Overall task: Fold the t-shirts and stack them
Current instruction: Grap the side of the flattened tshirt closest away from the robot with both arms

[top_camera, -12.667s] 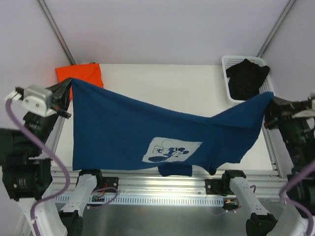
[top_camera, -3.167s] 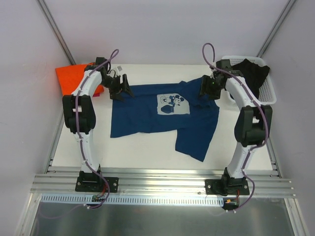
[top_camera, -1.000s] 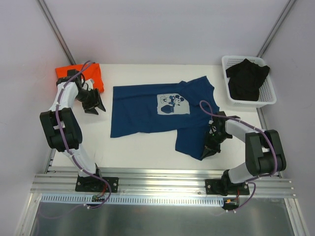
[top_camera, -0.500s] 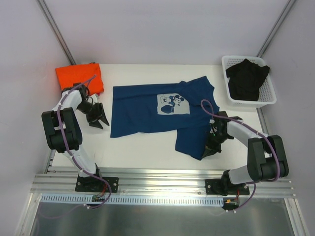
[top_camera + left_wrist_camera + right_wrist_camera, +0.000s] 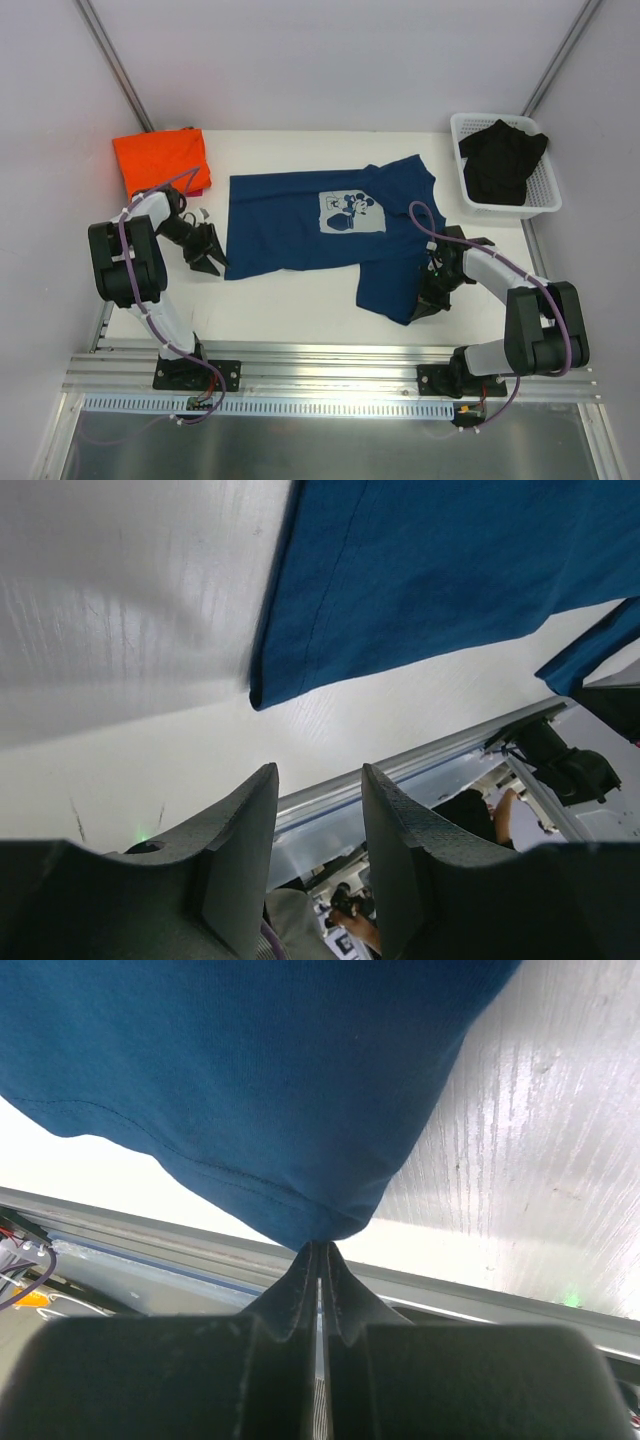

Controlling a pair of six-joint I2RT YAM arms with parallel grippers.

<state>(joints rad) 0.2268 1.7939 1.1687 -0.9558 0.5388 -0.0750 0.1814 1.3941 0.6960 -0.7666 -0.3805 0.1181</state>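
Observation:
The navy t-shirt (image 5: pixel 300 225) lies spread on the white table, its pale cartoon print (image 5: pixel 352 212) facing up and its right part folded down toward the front. The orange t-shirt (image 5: pixel 160 160) lies folded at the far left. My left gripper (image 5: pixel 210 255) is open and empty, low over the table just left of the navy shirt's front left corner (image 5: pixel 258 695); in the left wrist view my gripper (image 5: pixel 318 780) sits short of that corner. My right gripper (image 5: pixel 425 303) is shut on the shirt's front right corner; in the right wrist view my gripper (image 5: pixel 320 1248) pinches the hem of the navy shirt (image 5: pixel 250 1080).
A white basket (image 5: pixel 515 208) with a black garment (image 5: pixel 500 155) stands at the far right. Aluminium rails (image 5: pixel 320 360) run along the table's near edge, just in front of both grippers. Grey frame posts rise at the back corners.
My left gripper has moved from beside the orange shirt toward the front, down to the navy shirt's front left corner. My right gripper has come down to the front right corner.

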